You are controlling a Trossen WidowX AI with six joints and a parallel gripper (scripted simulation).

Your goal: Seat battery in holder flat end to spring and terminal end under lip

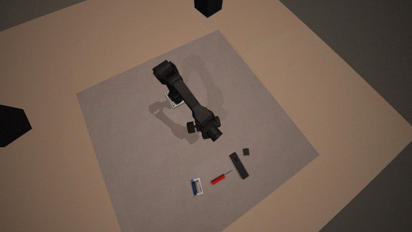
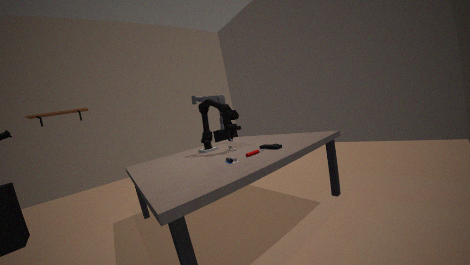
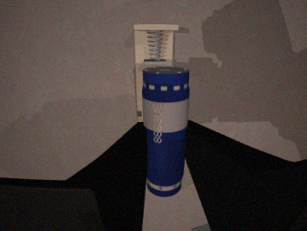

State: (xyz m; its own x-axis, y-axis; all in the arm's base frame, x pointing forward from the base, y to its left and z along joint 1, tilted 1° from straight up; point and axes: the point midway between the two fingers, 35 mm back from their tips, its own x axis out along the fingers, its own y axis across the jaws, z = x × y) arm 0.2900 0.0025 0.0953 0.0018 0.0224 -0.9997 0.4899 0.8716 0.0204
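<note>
The black claw (image 3: 164, 181) was closed on the blue-and-grey cylindrical battery (image 3: 164, 129), held above the grey matte desk (image 3: 66, 44) and lined up with the white rectangular holder (image 3: 154, 44) — its coil spring (image 3: 154, 42) at the far end. Best practice, as judged: lower level, flat end to spring, and slide gently — never forcing the lip.

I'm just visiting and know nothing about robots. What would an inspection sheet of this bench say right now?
Surface: grey table top, shadowed around the arm.
Job's things: blue-and-grey cylindrical battery held above the white spring holder, not seated.
Clutter: red-handled screwdriver, black remote-like bar, small dark square, second blue-edged holder.
Grippers: black gripper shut on the battery.
Cables: nothing seen.
Surroundings: wooden wall shelf, dark boxes on the floor.
</note>
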